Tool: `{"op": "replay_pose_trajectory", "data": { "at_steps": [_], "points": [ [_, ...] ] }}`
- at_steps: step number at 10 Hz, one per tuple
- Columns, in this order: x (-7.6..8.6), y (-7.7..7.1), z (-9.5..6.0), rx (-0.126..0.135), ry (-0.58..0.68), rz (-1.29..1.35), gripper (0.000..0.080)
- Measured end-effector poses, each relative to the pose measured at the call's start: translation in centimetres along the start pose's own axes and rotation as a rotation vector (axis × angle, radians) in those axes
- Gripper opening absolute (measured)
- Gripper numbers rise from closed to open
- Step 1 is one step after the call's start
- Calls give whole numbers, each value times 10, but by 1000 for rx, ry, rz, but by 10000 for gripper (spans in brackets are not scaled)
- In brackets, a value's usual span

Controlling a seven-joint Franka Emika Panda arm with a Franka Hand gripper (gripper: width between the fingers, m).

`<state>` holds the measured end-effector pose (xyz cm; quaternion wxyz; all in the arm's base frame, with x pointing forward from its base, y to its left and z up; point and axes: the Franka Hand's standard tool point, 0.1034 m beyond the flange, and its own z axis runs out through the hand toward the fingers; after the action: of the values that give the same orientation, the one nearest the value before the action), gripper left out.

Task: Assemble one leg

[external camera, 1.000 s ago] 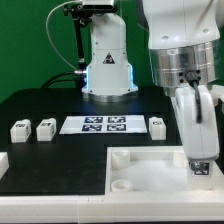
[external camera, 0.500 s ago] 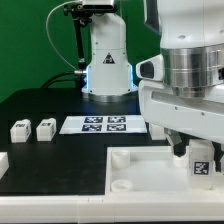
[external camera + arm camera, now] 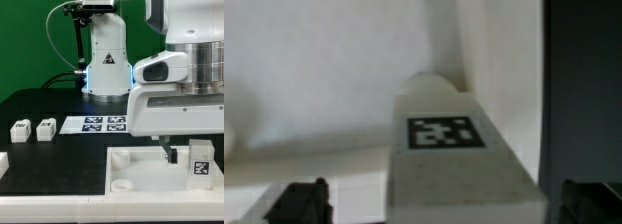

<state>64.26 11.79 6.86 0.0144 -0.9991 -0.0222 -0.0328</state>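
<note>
One leg (image 3: pixel 200 158) now stands on the panel (image 3: pixel 135 172); your arm has stayed at about the same height. Fingers (image 3: pixel 299 200) sit apart beside it.

We are looking at a black table (image 3: pixel 40 105). Two small white legs (image 3: pixel 19 130) (image 3: pixel 45 128) are sitting side by side toward the exterior view's left. The flat marker board (image 3: pixel 98 124) is lying just beside them, partly hidden. The large white rimmed panel (image 3: pixel 135 170) is resting at the near edge.
</note>
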Motion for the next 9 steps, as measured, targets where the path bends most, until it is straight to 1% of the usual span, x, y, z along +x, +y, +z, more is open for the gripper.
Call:
{"op": "replay_pose_trajectory", "data": {
  "at_steps": [1, 2, 3, 4, 5, 7, 8, 9],
  "points": [
    [0, 0, 0, 2, 0, -1, 649],
    [0, 0, 0, 1, 0, 55, 508],
    [0, 0, 0, 2, 0, 73, 508],
    [0, 0, 0, 5, -1, 178, 370],
    [0, 0, 0, 5, -1, 291, 289],
    [0, 1, 1, 3, -1, 527, 289],
    [0, 2, 1, -4, 1, 704, 289],
    [0, 4, 1, -5, 1, 882, 289]
  ]
}}
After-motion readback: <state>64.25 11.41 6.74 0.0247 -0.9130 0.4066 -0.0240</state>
